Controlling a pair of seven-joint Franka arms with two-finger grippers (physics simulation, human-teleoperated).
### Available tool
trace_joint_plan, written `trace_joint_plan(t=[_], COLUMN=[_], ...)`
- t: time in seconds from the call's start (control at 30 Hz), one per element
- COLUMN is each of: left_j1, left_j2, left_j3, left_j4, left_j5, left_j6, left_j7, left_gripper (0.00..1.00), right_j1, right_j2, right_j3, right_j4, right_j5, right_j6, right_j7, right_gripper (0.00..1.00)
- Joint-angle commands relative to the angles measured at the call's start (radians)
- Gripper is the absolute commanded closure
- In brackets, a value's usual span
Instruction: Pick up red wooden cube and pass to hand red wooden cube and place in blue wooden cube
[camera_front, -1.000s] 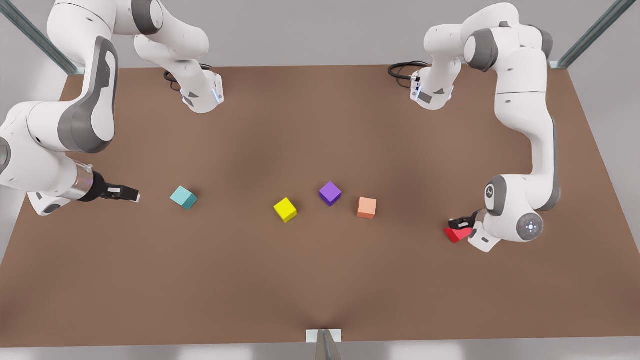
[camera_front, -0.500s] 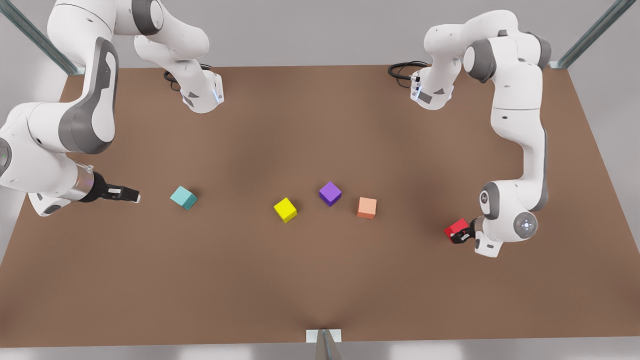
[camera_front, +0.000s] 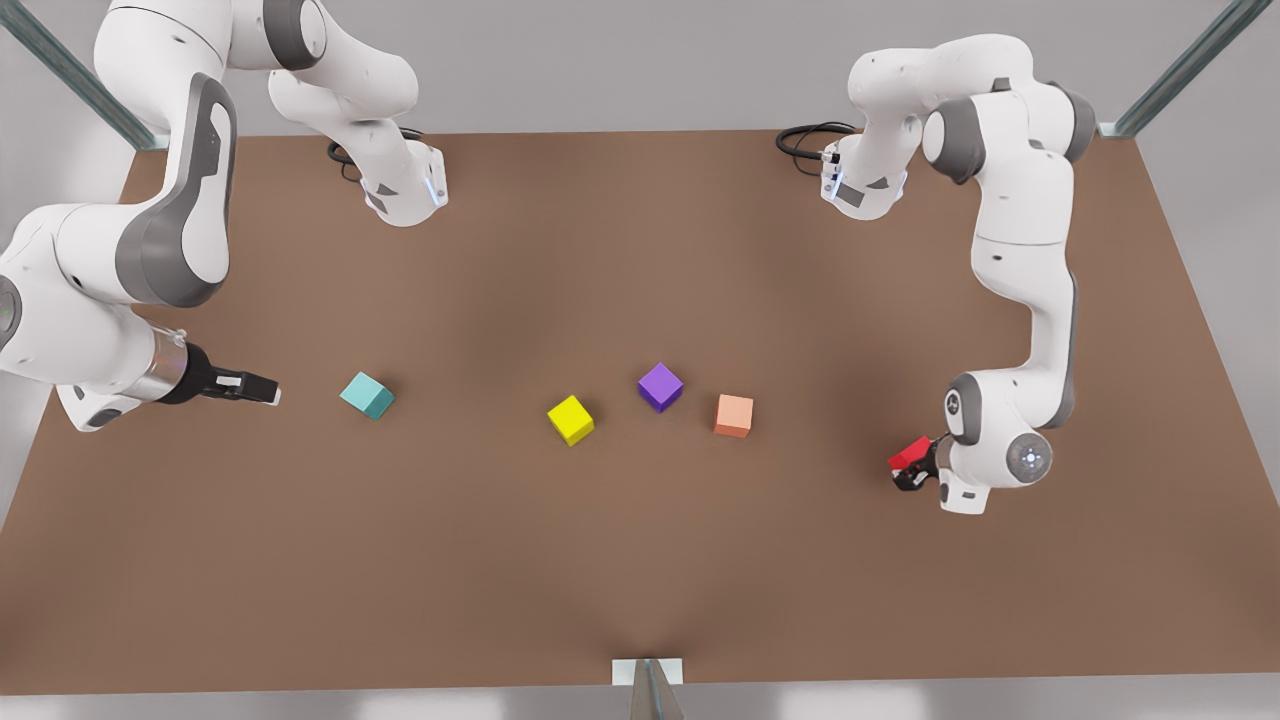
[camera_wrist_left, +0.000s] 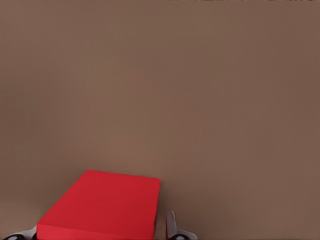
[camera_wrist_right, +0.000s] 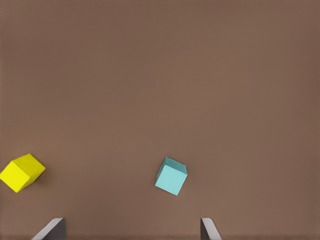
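The small bright red matte wooden cube was clamped off-centre by the left gripper — slippage was risked — while the right gripper waited with fingers spread near the teal wooden cube.

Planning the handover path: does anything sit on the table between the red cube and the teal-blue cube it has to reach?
Yes. Between the red wooden cube, not yet held between the left gripper's open fingers at the front view's right, and the blue wooden cube lie the salmon cube, purple cube and yellow cube. The right gripper waits open beside the blue one.
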Motion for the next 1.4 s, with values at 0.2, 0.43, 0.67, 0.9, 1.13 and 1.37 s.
trace_joint_plan(t=[0.2,0.43,0.67,0.9,1.13,1.37], left_j1=[-0.003,-0.175,-0.064,-0.109,-0.114,-0.130], left_j2=[-0.024,0.150,0.333,0.399,0.419,0.416], left_j3=[-0.047,-0.455,-0.552,-0.601,-0.602,-0.631], left_j4=[0.091,0.620,0.659,0.665,0.665,0.665], left_j5=[-0.001,-0.343,-0.913,-0.955,-0.956,-0.975], left_j6=[-0.050,-0.261,-0.347,-0.216,-0.196,-0.136], left_j7=[-0.103,-0.212,0.455,0.830,1.021,0.906], left_gripper=[0.50,0.47,0.48,0.53,0.55,0.55], right_j1=[0.015,0.011,0.006,0.034,0.087,0.133], right_j2=[0.098,0.557,0.577,0.577,0.582,0.571], right_j3=[0.012,0.027,0.161,0.205,0.205,0.205], right_j4=[0.076,0.262,0.221,0.168,0.141,0.049], right_j5=[0.090,1.013,1.184,1.250,1.308,1.412], right_j6=[0.006,0.128,0.259,0.270,0.320,0.339], right_j7=[-0.343,-1.526,-2.120,-2.197,-2.198,-2.249], right_gripper=[0.00,0.00,0.00,0.00,0.00,0.00])
